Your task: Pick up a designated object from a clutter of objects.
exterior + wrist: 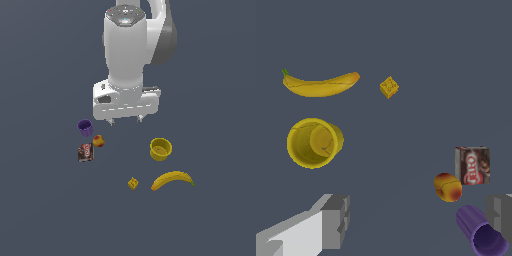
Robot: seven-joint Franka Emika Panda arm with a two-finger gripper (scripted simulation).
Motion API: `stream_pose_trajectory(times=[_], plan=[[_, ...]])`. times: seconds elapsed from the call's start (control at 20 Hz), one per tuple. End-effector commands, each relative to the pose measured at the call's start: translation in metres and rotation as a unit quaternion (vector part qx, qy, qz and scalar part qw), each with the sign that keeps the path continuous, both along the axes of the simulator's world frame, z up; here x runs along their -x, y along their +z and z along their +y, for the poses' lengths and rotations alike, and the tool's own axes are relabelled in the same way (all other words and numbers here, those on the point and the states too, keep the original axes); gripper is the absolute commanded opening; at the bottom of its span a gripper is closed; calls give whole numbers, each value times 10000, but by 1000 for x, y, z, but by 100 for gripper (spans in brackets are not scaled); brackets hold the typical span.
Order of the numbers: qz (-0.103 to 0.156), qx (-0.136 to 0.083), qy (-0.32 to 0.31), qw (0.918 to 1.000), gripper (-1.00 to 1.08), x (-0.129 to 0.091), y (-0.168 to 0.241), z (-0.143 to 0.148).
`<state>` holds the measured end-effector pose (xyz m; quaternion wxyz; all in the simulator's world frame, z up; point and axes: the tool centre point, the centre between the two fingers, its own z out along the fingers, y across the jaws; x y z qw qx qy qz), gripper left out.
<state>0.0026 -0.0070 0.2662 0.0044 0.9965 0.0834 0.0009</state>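
Bench (45,210): dark grey, plain, carrying six loose items.

1. Block (133,183): tiny, yellow, lower centre of the exterior view, nearest that camera; just left of the banana tip, apart from it.
2. Banana (172,179): yellow, curved, lower right of the exterior view, lying flat.
3. Packet (85,152): brown, red-and-white label, left of centre, below the purple cup.
4. Yellow cup (160,149): upright, mouth up, right of centre, above the banana and well apart from it.
5. Fruit (98,141): small, round, orange-red with yellowish patch; left of centre, between the purple cup and packet, just beside both. In the wrist view the fruit (448,187) sat near the packet (472,165), not gripped.
6. Purple cup (85,128): upper left of the cluster, upright; whether it touched the fruit could not be told.
7. Fingers (125,119): below the white arm, upper centre, raised above the bench behind the clutter; spread wide, holding nothing. In the wrist view one finger (336,220) showed at each lower corner.
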Motion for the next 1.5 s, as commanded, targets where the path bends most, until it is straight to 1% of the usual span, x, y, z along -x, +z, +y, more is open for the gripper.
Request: stream_pose_trajectory(times=[0.0,0.45,0.9,1.15,1.45], plan=[[5,-18,151,9999,100,1,-16,-12],[6,-69,761,9971,100,16,-79,-59],[6,-72,1340,9909,100,43,-137,-104],[10,-60,1579,9874,100,58,-160,-121],[17,-46,1756,9844,100,70,-176,-134]])
